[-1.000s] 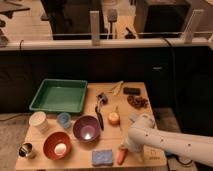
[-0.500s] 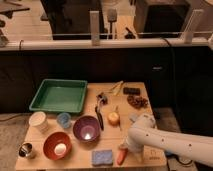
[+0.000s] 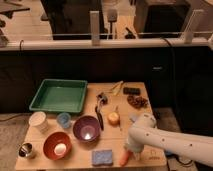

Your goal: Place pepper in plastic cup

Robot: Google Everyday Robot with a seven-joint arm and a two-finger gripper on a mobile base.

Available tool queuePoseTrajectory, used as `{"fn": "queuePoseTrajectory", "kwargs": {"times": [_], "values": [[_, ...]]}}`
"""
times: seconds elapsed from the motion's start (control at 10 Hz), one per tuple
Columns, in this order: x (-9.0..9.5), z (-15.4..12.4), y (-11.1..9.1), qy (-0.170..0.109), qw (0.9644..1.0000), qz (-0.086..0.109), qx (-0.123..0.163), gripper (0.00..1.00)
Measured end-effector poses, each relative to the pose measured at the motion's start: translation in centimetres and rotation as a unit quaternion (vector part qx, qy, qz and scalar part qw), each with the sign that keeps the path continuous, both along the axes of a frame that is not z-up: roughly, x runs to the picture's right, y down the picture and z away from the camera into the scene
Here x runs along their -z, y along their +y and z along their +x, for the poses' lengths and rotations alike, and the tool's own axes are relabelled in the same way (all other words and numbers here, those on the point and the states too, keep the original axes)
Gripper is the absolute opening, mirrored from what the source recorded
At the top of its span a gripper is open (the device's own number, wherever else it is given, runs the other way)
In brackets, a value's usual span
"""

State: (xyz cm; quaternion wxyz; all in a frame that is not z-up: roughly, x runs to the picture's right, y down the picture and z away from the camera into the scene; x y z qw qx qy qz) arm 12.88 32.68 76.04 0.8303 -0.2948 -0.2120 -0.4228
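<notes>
- Wooden table [image 3: 80, 162]: the long thin red-orange pepper [image 3: 123, 159] lies close to its lower edge, lower centre of the frame, just right of the flat blue sponge [image 3: 102, 157].
- Gripper [image 3: 131, 150] is at the end of the white arm [image 3: 165, 145], right above the pepper's upper end. The arm hides it, so I cannot tell how wide it stands or whether it holds anything.
- Open room: bare wood between the round purple bowl [image 3: 86, 128] and the sponge, and at the lower right corner.
- White cup [image 3: 39, 121] is at far left, well apart from the pepper.
- Versus the earlier frames: arm and sponge are in the same places; the pepper has shifted slightly to the right.
</notes>
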Motion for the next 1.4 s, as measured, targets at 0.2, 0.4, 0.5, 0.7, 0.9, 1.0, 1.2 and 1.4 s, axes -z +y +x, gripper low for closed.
{"fn": "queuePoseTrajectory", "kwargs": {"times": [0.2, 0.4, 0.5, 0.7, 0.9, 1.0, 1.2, 1.4], "values": [[0.1, -0.2, -0.2, -0.002, 1.0000, 0.001, 0.001, 0.14], [-0.2, 0.4, 0.2, 0.000, 0.9997, 0.005, -0.022, 0.10], [-0.2, 0.5, 0.2, 0.000, 0.9997, 0.006, -0.023, 0.08], [0.1, 0.7, -0.1, 0.002, 0.9997, 0.007, -0.022, 0.03], [0.3, 1.0, -0.2, -0.001, 0.9996, 0.005, -0.028, 0.03], [0.6, 1.8, -0.5, -0.001, 0.9993, 0.005, -0.037, 0.03], [0.7, 2.0, -1.0, -0.003, 0.9991, 0.008, -0.043, 0.03], [0.8, 2.4, -1.2, -0.002, 0.9987, 0.010, -0.050, 0.11]]}}
